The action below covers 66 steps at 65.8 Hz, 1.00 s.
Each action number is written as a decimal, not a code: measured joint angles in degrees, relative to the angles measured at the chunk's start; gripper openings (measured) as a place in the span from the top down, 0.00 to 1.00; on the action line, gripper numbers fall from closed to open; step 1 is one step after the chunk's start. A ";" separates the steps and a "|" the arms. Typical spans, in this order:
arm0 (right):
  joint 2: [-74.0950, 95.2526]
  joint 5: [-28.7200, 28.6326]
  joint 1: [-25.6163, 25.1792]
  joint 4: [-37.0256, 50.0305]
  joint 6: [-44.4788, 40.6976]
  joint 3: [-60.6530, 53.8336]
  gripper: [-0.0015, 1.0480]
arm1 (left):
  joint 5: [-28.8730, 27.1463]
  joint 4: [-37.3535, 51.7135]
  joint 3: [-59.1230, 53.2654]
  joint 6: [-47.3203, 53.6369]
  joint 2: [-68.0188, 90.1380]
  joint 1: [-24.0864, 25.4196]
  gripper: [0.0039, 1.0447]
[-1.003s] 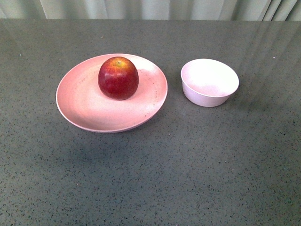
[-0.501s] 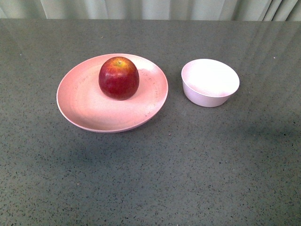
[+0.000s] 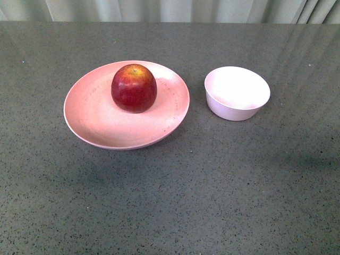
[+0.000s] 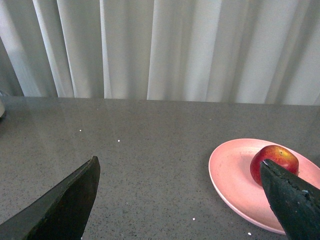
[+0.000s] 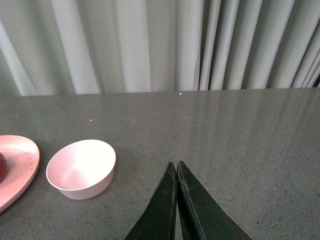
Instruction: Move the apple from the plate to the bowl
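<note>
Left jaws: seen only from the left wrist camera. Two dark tips spread wide apart, nothing between them, held above the bare worktop [image 4: 150, 150]. Plate [image 4: 230, 170] and apple [image 4: 272, 155] lie ahead of them; one tip partly covers the apple's lower edge in that view. No contact with either.

Front view, left side: plate [image 3: 90, 114], salmon pink, wide and shallow, flat on the grey speckled worktop [image 3: 212, 186]. Faint dark speckles near its rim on the bowl side.

Apple [image 3: 134, 88]: sits on the plate, upright, toward the far side of the dish, stem end up. Deep red, with a yellow-orange patch around the stem. Nothing touches it but the plate.

Right of the plate: bowl [image 3: 228, 112], small, deep, pale pinkish white, upright, nothing in it. It stands just beside the plate with a narrow strip of worktop between; the two do not touch.

Right jaws: seen only from the right wrist camera. Tips pressed together along their length, pinching nothing, above open worktop. Bowl [image 5: 85, 190] and an edge of the plate [image 5: 20, 165] lie off to one side, well apart from the tips.

Back edge: pale pleated curtain [image 3: 159, 9] runs behind the worktop.
</note>
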 joint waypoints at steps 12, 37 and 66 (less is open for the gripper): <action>-5.88 0.02 0.00 -5.51 0.00 -0.02 0.98 | 0.00 0.00 0.00 0.00 0.02 0.00 0.08; -15.56 0.00 0.00 -14.99 0.00 -0.02 0.98 | 0.02 0.00 0.00 0.00 0.00 0.00 0.08; -28.41 0.07 0.00 -29.48 0.00 0.00 0.98 | 0.00 0.00 0.00 0.00 0.02 0.00 0.08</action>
